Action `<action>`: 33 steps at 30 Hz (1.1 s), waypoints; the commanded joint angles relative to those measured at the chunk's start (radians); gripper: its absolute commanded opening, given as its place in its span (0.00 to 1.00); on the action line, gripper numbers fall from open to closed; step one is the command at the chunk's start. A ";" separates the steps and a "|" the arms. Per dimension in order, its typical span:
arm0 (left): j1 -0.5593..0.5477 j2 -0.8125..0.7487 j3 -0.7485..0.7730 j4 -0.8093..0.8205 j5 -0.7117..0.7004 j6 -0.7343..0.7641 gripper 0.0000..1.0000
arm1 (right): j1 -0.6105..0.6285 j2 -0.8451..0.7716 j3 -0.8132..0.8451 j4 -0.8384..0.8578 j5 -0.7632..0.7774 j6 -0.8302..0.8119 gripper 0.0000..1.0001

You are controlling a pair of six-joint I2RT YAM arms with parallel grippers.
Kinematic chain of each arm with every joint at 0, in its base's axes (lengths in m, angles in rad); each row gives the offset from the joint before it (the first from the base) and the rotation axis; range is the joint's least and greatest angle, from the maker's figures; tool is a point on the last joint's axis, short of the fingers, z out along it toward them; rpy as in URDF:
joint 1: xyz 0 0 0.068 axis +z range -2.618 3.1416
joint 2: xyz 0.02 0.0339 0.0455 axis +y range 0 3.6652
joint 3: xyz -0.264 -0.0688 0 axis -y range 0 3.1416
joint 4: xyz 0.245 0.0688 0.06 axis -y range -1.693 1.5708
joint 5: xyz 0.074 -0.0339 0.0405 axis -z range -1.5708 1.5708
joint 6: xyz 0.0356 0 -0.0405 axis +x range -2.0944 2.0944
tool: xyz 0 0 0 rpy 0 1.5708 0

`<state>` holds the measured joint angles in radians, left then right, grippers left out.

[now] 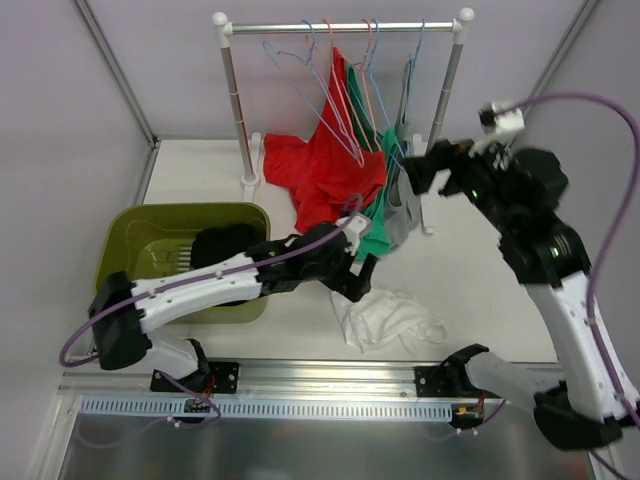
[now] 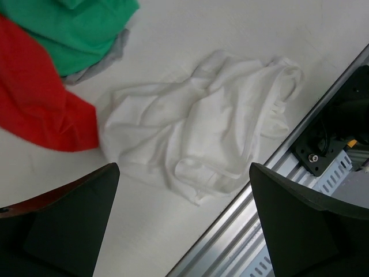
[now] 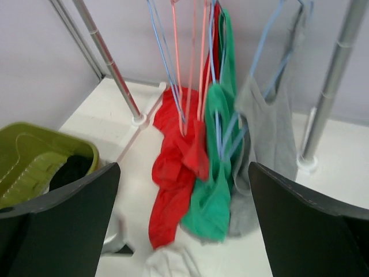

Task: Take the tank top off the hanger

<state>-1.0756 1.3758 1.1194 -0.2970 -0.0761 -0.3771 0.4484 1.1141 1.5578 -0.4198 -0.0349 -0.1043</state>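
Left tool [image 2: 184,231], right tool [image 3: 184,231] both spread wide, empty; white tabletop [image 1: 460,280], pale lilac walls [image 1: 170,60].

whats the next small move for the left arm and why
Probably lower the left gripper onto the white tank top and close: it lies crumpled on the table under the open jaws, off any hanger, and the green bin already holds a black garment.

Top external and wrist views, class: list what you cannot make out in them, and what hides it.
Top external: black garment in the green basket, partly under the left arm; its type is unclear.
Top external: grey tank top, partly behind the green garment.
Right wrist: white garment, cut off by the bottom edge.
Left wrist: red garment, cut off by the left edge.
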 commanded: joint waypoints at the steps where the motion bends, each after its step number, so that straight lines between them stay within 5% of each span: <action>1: -0.050 0.179 0.108 0.096 0.075 0.070 0.99 | -0.004 -0.308 -0.197 -0.092 0.067 0.003 0.99; 8: -0.128 0.515 0.295 0.084 0.136 0.069 0.99 | -0.004 -0.634 -0.343 -0.267 0.084 0.002 1.00; 15: -0.233 0.725 0.372 0.046 0.003 0.014 0.98 | -0.005 -0.701 -0.354 -0.344 -0.031 -0.025 1.00; 18: -0.262 0.752 0.372 0.023 -0.062 -0.011 0.47 | -0.005 -0.712 -0.372 -0.333 -0.092 -0.015 0.99; 19: -0.265 0.746 0.366 0.016 -0.071 -0.029 0.11 | -0.005 -0.721 -0.377 -0.329 -0.109 -0.014 1.00; 20: -0.267 0.735 0.346 0.010 -0.085 -0.039 0.00 | -0.004 -0.724 -0.383 -0.321 -0.108 -0.014 1.00; 33: -0.265 0.097 0.296 -0.250 -0.531 0.006 0.00 | -0.004 -0.810 -0.426 -0.297 0.029 -0.002 0.99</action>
<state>-1.3453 1.6291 1.3548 -0.4519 -0.4255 -0.3985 0.4446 0.3157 1.1393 -0.7570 -0.0418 -0.1120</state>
